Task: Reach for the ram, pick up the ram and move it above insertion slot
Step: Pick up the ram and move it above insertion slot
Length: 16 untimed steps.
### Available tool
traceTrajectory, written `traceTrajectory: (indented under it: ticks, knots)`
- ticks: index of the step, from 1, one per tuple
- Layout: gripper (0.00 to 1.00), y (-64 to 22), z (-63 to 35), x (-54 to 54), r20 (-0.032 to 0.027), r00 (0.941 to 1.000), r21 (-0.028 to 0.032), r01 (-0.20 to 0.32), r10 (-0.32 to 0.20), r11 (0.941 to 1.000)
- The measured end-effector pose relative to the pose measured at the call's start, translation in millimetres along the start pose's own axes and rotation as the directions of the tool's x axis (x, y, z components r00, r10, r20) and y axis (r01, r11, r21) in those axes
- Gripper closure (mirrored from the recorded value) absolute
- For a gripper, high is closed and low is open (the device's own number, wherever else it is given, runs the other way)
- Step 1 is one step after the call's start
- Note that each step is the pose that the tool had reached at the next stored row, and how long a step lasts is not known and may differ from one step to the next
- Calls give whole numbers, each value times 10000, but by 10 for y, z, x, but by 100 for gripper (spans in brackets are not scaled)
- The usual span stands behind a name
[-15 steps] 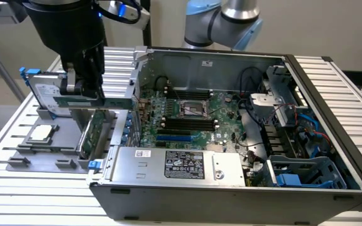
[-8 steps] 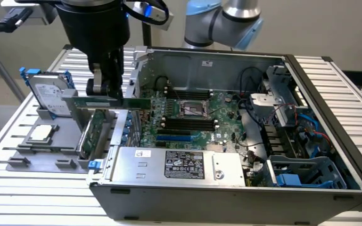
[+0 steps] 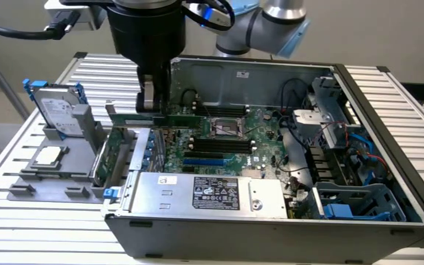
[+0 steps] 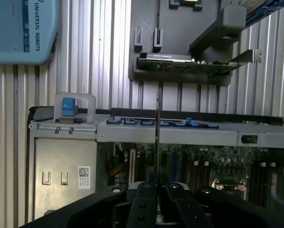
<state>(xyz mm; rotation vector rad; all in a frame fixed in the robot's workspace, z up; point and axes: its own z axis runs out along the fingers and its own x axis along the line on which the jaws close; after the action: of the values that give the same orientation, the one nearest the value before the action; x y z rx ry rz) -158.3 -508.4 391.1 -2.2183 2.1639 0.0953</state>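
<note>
**Item 1: gripper** (image 3: pixel 153 106). Black two-finger unit hanging from the arm, at about 11 o'clock in the exterior view. Its fingers (image 4: pixel 143 202) are clamped on the ram. In the wrist view the gripper (image 4: pixel 157 192) pinches the stick edge-on.

**Item 2: ram** (image 3: pixel 183 119). Thin green stick held level and lifted clear of any surface. It hangs over the 9 o'clock rim of the open computer case (image 3: pixel 388 110). In the wrist view the ram (image 4: pixel 157 137) reads as a thin dark line crossing the case rim and the edge of the motherboard (image 4: pixel 213 166).

**Item 3: motherboard** (image 3: pixel 260 130). Green board on the case floor. The black memory slots (image 3: pixel 220 146) lie below the ram, toward 4 o'clock from it. The ram is apart from them.

**Item 4: power supply** (image 3: pixel 212 193). Grey metal box with a label, at 6 o'clock inside the case.

**Item 5: grey fixture** (image 3: pixel 42 171). It sits outside the case at 9 o'clock in the exterior view, on the slatted table (image 3: pixel 20 226).
- Hard drive (image 3: pixel 53 105), standing upright in the fixture.
- Expansion card (image 4: pixel 180 64) with a metal bracket, standing on edge in the fixture.

**Item 6: teach pendant** (image 4: pixel 23 28). Pale blue, lettered "UNIVERSAL ROBOTS".
</note>
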Motion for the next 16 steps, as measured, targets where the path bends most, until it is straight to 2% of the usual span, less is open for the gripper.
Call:
traceTrajectory:
  ticks: [10,13,16]
  knots:
    - [86,-456,-1,-36,0,10000,-11,-2,2,10000]
    - [86,-561,9,-100,0,10000,-12,-1,1,10000]
    - [86,-628,28,-211,0,10000,-11,-2,2,10000]
